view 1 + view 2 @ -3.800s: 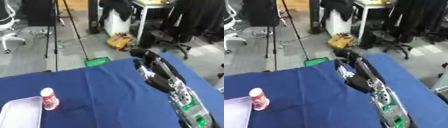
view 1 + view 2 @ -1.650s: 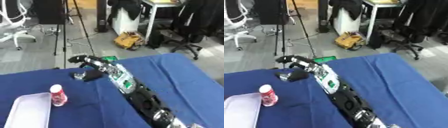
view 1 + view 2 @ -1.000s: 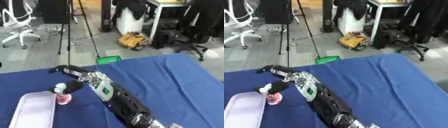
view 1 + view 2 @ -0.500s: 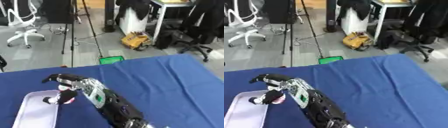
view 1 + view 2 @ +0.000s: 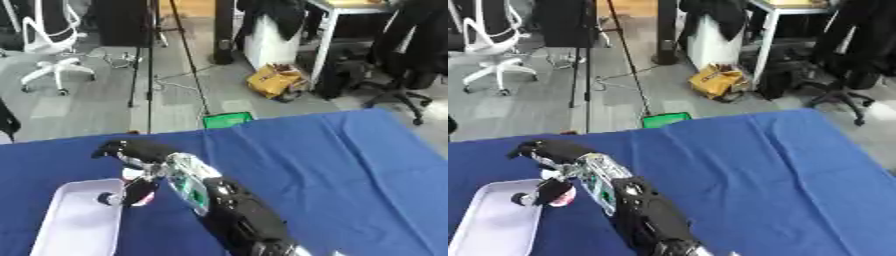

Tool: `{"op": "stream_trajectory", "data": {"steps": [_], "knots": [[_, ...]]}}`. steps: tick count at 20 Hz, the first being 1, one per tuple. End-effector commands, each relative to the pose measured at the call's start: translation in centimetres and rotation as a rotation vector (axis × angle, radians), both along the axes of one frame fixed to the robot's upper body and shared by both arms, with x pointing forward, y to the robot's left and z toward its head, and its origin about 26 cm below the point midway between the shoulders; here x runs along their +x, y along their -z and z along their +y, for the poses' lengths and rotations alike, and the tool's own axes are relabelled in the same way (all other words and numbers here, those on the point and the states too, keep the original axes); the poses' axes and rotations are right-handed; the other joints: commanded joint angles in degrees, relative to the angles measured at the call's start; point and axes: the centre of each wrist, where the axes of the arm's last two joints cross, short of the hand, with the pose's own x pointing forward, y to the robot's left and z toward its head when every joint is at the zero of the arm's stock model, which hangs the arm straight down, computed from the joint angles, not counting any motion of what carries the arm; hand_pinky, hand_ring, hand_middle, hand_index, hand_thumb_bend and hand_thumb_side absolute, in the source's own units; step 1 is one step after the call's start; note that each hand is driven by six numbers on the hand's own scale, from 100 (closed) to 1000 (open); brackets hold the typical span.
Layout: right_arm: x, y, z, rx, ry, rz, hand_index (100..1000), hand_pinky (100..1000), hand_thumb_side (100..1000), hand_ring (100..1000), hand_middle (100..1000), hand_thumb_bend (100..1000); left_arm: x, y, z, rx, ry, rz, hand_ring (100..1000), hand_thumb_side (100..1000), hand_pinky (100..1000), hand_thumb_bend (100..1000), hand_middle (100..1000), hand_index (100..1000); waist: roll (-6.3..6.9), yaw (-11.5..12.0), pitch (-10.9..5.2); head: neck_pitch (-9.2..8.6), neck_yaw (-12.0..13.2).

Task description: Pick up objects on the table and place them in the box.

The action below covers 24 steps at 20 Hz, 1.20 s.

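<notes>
— Where is the cup?

— My right hand (image 5: 131, 155) is open in front of the small cup (image 5: 140, 192), at the white box's (image 5: 74, 227) rim.

— Finished?

— No; I judge the grasp is still to come.

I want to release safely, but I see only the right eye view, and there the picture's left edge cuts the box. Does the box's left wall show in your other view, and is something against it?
Observer: Yes. In the left eye view the left wall of the box shows along its length, and nothing leans on it.
Operator: What lies on the far side of that wall?
Observer: A strip of the blue tablecloth shows to the left of the box, between the wall and the picture's edge. I see no object on that strip.
</notes>
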Motion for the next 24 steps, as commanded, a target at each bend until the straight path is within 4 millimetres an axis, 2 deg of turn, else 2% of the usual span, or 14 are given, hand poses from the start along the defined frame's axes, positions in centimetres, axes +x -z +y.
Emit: {"op": "stream_trajectory", "data": {"steps": [1,11,19,24], "knots": [[0.5,-1.7,-0.9,-0.018,0.046,-0.075,946,956,420,998,908,487,0.0,-0.8,0.0,0.007,0.008,-0.027,684,793,656,527,804,934,0.98,0.2,0.24,-0.02,0.1],[1.4,0.2,-4.1,-0.080,0.169,-0.080,946,951,424,992,907,484,0.1,-0.9,-0.1,0.011,0.017,-0.030,683,793,656,528,803,935,1.21,1.8,0.55,-0.88,0.5],[1.3,1.7,-4.5,-0.062,0.159,-0.017,944,927,433,979,905,452,0.1,-1.1,-0.3,0.003,0.026,-0.036,674,797,655,524,802,937,1.84,2.7,1.92,-1.15,0.6],[1.2,2.5,-4.6,-0.044,0.153,0.025,943,861,428,933,904,426,0.2,-1.1,-0.3,-0.002,0.028,-0.037,670,799,655,522,801,937,2.12,2.7,2.36,-0.92,0.6]]}}
